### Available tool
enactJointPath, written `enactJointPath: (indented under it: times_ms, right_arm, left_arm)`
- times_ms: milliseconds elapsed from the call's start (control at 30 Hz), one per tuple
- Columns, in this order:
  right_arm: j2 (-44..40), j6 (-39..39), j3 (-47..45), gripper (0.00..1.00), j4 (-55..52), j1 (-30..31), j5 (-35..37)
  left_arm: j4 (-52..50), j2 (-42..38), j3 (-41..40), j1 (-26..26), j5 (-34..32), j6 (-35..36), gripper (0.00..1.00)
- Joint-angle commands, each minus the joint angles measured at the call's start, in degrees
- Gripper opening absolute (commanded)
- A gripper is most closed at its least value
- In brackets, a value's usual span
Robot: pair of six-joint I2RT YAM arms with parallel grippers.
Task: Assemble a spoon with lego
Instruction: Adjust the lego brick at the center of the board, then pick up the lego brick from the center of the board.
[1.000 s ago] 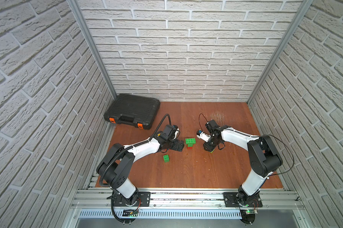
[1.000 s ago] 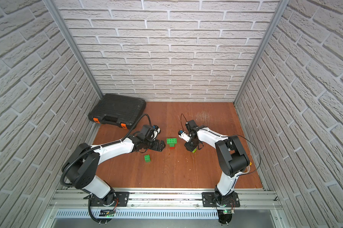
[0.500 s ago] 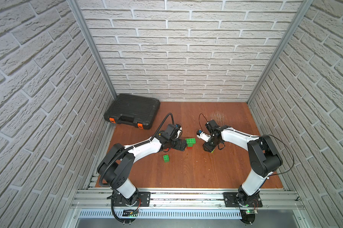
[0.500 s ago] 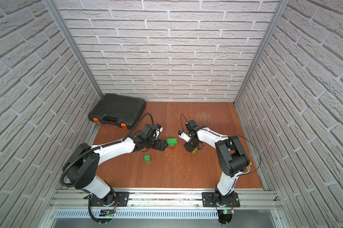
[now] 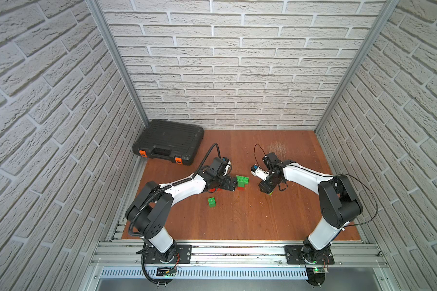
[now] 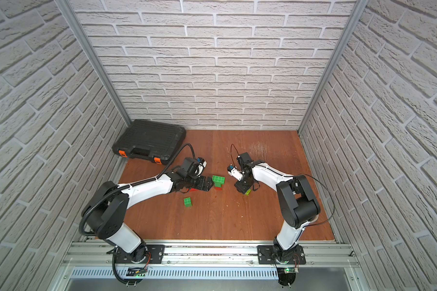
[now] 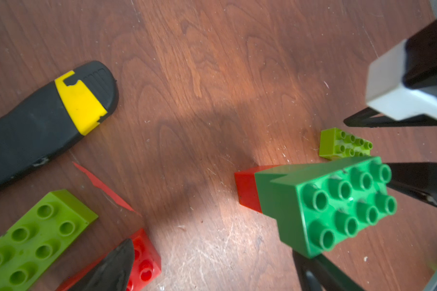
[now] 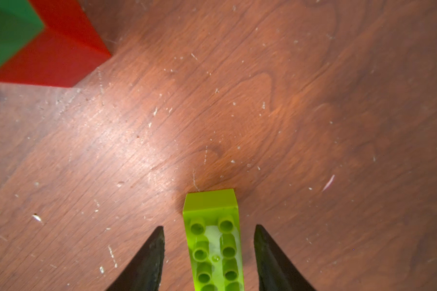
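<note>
**Operator:** Where do things stand?

**Notebook:** The right end effector (image 8: 208, 229) hangs over the oblong lime-green studded plastic brick (image 8: 213, 252). Its fingers (image 8: 147, 262) are spread, one along each long wall with a gap on both sides, and nothing is pinched. The brick lies flat on the brown wooden tabletop (image 5: 250, 214), at about 4 o'clock from the started spoon (image 5: 242, 181). That is a bright green eight-stud brick stacked on green and red ones, near the tabletop's middle. The left end effector (image 5: 229, 184) is spread wide just beside the stack at its 9 o'clock, holding nothing.

**Operator:** How should I take the step?

**Notebook:** I judge it a pick of the lime brick.
- Centre before you close. The gaps look about even, and uneven contact would twist the brick.
- Sink low enough to catch the walls, not the studs.
- Lift straight, then seat it stud-square on the stack. You might steady the stack with the left.
- Mind the loose small green brick (image 5: 211, 202) at the stack's 8 o'clock.
- Mind the black-and-yellow utility knife (image 7: 43, 121), seen in the left wrist view.
</note>
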Motion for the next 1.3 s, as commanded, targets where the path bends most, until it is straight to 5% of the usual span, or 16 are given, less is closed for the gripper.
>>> enactJointPath:
  times_ms: [0,433,833,1000,1267]
  right_arm:
    - [-2.36,-0.15,-1.11,0.57,-0.34,0.07,0.34]
    - [-0.66,-1.03,-1.29,0.41,-0.71,-0.17,1.54]
    - [1.08,-1.78,-0.98,0.38,-1.17,0.07,2.45]
    - [1.42,-1.9,-0.65,0.28,-1.37,0.34,2.77]
    - [-10.91,-3.48,3.48,0.18,-8.22,1.13,-0.84]
  left_arm:
    - [1.95,-0.06,0.02,0.42,0.38,-0.6,0.98]
    - [2.57,-3.68,-3.45,1.34,1.09,0.51,0.98]
    - [2.75,-5.92,-4.65,2.15,1.4,0.72,0.98]
    - [4.53,-7.53,-6.17,2.23,1.9,0.89,0.98]
    - [11.73,-11.14,-9.83,5.59,8.16,-2.64,0.95]
